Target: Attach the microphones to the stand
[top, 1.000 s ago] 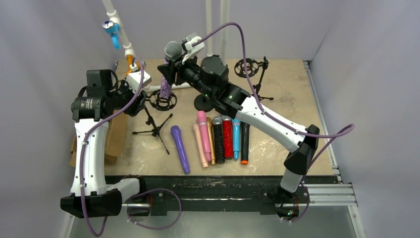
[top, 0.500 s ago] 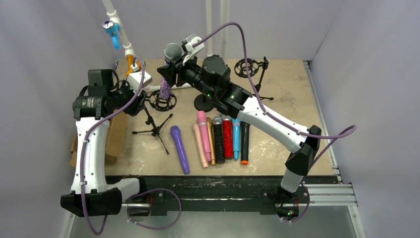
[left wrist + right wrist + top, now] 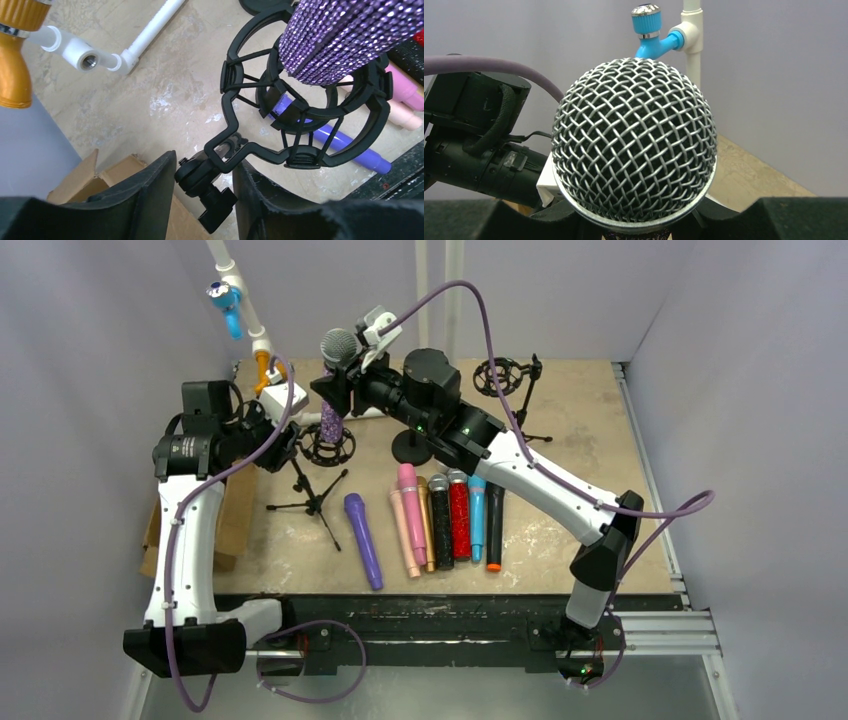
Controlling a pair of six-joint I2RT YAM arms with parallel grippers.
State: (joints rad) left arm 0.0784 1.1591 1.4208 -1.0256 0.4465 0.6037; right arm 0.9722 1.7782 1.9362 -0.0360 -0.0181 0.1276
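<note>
One purple glitter microphone [image 3: 331, 422], likely stiff and grippy, sits clamped below its head in the right gripper [image 3: 345, 380]. Left gripper [image 3: 205, 165] straddles the stand [image 3: 225, 82] at its joint; grip unclear.

- purple glitter microphone with a grey mesh head [image 3: 634, 145]: the right wrist view only gets the head, the body's hidden underneath
- orange valve on the white pipe [image 3: 14, 55]: chopped off by the left wrist view's top-left corner
- left gripper [image 3: 205, 167]: honestly can't tell if it's actually touching the black stand joint [image 3: 207, 187]
</note>
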